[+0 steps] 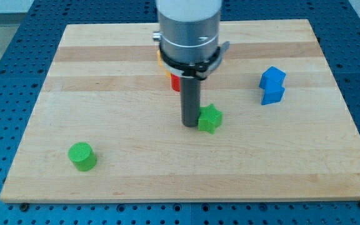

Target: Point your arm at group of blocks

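Gripperless, holding nothing, my tip (190, 125) touches the green star (209, 119) at its left, and next should point farther toward the half-hidden red block (175, 82) cluster.

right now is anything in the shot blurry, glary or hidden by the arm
Camera view: even, soft light, only faint shadows under the green cylinder and blue block; no strong glare on the wooden board; focus slightly soft throughout; the arm's grey body hides most of the red block and a yellow block; my tip sits just left of the green star block.
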Controlling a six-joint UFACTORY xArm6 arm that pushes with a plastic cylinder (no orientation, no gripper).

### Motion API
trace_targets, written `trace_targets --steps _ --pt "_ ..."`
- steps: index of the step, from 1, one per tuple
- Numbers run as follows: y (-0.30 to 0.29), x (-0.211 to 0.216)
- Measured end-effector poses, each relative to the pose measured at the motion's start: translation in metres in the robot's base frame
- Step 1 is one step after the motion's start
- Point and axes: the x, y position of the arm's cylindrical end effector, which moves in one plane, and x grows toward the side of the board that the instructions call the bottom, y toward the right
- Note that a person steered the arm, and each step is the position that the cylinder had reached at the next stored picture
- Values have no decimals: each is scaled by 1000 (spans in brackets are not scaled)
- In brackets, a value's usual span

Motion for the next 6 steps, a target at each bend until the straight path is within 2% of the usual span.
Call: trace_targets --steps 2,3,4,5,6 --pt "81 0" --pt "100 -1" --pt "89 11" --pt "79 55" --pt "107 66"
